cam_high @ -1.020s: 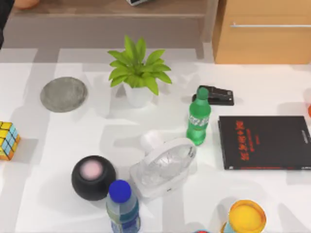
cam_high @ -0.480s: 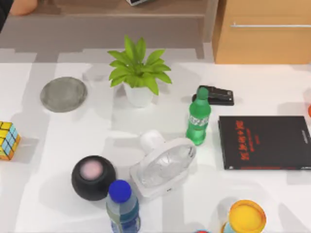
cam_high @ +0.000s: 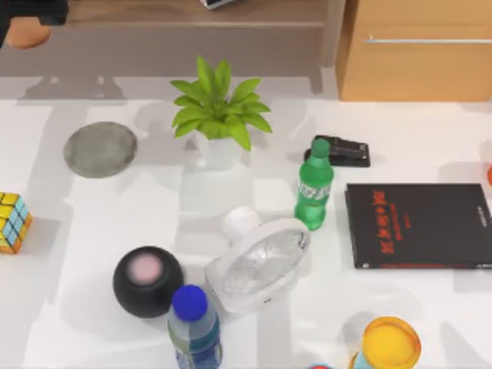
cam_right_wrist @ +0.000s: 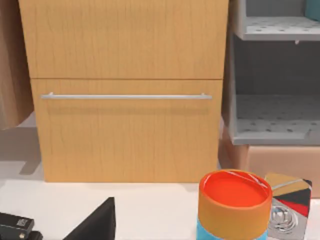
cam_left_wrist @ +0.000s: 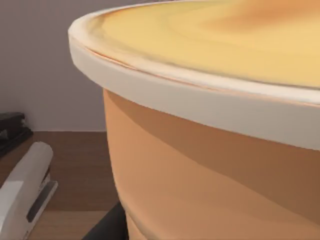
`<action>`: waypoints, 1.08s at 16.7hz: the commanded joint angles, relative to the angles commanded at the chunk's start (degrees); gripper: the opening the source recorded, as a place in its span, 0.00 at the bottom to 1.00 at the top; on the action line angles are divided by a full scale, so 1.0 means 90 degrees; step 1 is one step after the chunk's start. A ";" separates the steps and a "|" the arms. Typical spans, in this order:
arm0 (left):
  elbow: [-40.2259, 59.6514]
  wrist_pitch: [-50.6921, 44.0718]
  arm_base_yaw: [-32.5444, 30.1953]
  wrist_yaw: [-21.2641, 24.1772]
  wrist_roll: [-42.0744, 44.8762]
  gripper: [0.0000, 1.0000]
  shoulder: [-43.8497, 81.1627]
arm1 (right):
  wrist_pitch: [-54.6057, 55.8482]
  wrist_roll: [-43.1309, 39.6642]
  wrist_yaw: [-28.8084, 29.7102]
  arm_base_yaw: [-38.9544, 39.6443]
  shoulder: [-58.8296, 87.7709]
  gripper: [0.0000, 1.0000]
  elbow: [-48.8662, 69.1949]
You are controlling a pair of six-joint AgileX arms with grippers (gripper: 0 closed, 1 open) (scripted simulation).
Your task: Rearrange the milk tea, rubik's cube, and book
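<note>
Three views gave different accounts. From above, the white worktop (cam_high: 92, 231) carried a rubik's cube (cam_high: 14, 222) at its left edge, cut off by the frame, its yellow, blue and orange squares ruled by black lines. Near it lay a flat grey disc (cam_high: 100, 149), a leafy potted plant (cam_high: 221, 115), a green bottle (cam_high: 314, 185), a white desk fan (cam_high: 257, 258) standing upright, a glossy black sphere with a pink top (cam_high: 147, 280), a blue-capped bottle (cam_high: 194, 327), a thin black book with red characters (cam_high: 419, 225) and a black stapler (cam_high: 342, 150).

At the top left corner of that view a dark shape with an orange curve under it (cam_high: 31, 27) was too clipped to name.

Close in the left wrist view stood the milk tea (cam_left_wrist: 215, 150), a smooth tapered orange-tan wall under a pale rim and creamy yellow top, above a wooden surface; whether the left hand gripped it I could not tell.

Facing the right wrist camera were a wood-grain drawer front with a metal bar handle (cam_right_wrist: 127, 96), grey perforated shelves (cam_right_wrist: 275, 75) and an orange-topped canister (cam_right_wrist: 234, 202); the right hand's state could not be told.
</note>
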 joint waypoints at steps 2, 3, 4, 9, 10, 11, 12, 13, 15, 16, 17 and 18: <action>0.0022 -0.0015 -0.0026 -0.0002 0.0011 0.00 0.0034 | 0.0000 0.0000 0.0000 0.0000 0.0000 1.00 0.0000; 0.0017 -0.0003 -0.0032 -0.0005 0.0012 0.00 0.0025 | 0.0000 0.0000 0.0000 0.0000 0.0000 1.00 0.0000; -0.0016 0.0059 -0.0063 -0.0020 0.0017 0.00 -0.0011 | 0.0000 0.0000 0.0000 0.0000 0.0000 1.00 0.0000; -0.0661 0.0973 -0.0553 -0.0269 0.0051 0.00 -0.0096 | 0.0000 0.0000 0.0000 0.0000 0.0000 1.00 0.0000; -0.0846 0.1207 -0.0672 -0.0354 0.0050 0.00 -0.0018 | 0.0000 0.0000 0.0000 0.0000 0.0000 1.00 0.0000; -0.1030 0.1440 -0.0785 -0.0448 0.0048 0.00 0.0100 | 0.0000 0.0000 0.0000 0.0000 0.0000 1.00 0.0000; -0.1201 0.1673 -0.0888 -0.0549 0.0043 0.00 0.0258 | 0.0000 0.0000 0.0000 0.0000 0.0000 1.00 0.0000; -0.1354 0.1905 -0.0979 -0.0654 0.0037 0.00 0.0441 | 0.0000 0.0000 0.0000 0.0000 0.0000 1.00 0.0000; -0.1590 0.2364 -0.1116 -0.0866 0.0022 0.00 0.0841 | 0.0000 0.0000 0.0000 0.0000 0.0000 1.00 0.0000; -0.1673 0.2587 -0.1164 -0.0966 0.0015 0.00 0.1032 | 0.0000 0.0000 0.0000 0.0000 0.0000 1.00 0.0000; -0.1731 0.2792 -0.1201 -0.1057 0.0006 0.00 0.1203 | 0.0000 0.0000 0.0000 0.0000 0.0000 1.00 0.0000; -0.1769 0.2972 -0.1228 -0.1138 -0.0002 0.00 0.1349 | 0.0000 0.0000 0.0000 0.0000 0.0000 1.00 0.0000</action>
